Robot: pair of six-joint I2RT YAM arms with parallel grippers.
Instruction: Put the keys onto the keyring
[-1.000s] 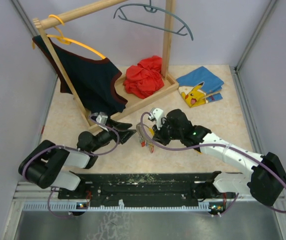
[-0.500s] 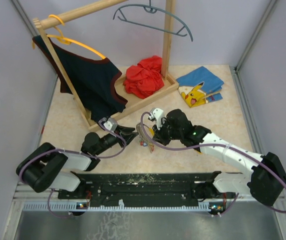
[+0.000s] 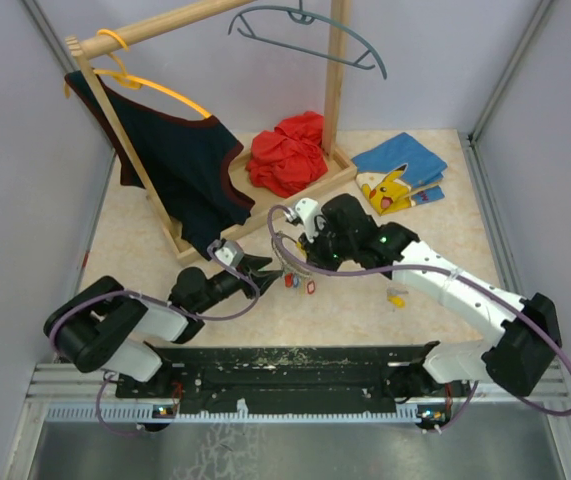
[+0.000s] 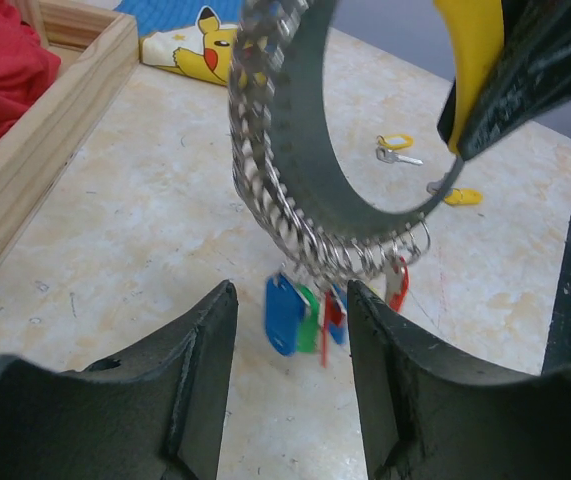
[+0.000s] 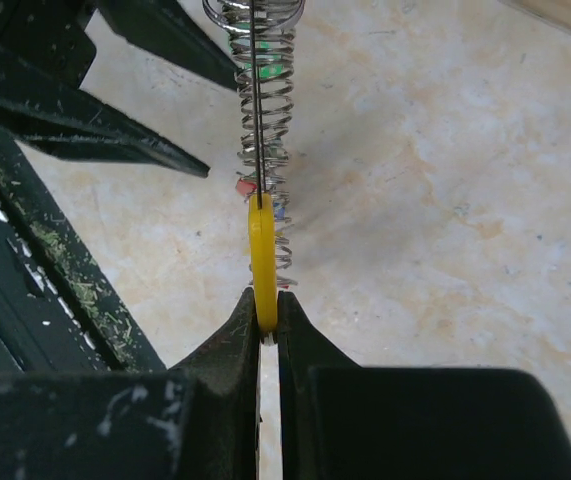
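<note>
The keyring (image 4: 300,190), a silvery ring strung with many small loops, hangs above the table. My right gripper (image 5: 263,305) is shut on its yellow curved piece (image 5: 262,250). Keys (image 4: 283,315) with blue, green and red tags dangle from the ring's lowest part. My left gripper (image 4: 291,292) is open, its fingertips level with those tags and on either side of them, touching nothing. In the top view the keyring (image 3: 283,252) hangs between the left gripper (image 3: 265,272) and the right gripper (image 3: 300,240). A loose yellow-tagged key (image 4: 395,145) lies on the table beyond, also seen from above (image 3: 396,297).
A wooden clothes rack (image 3: 295,195) stands at the back with a dark top (image 3: 180,165) on an orange hanger, a grey hanger (image 3: 305,30) and a red cloth (image 3: 287,152) on its base. A blue Pikachu cloth (image 3: 397,172) lies at the back right.
My left gripper has moved down beside the hanging keys; its jaws narrowed, then widened again. The right gripper has carried the keyring slightly up and back.
</note>
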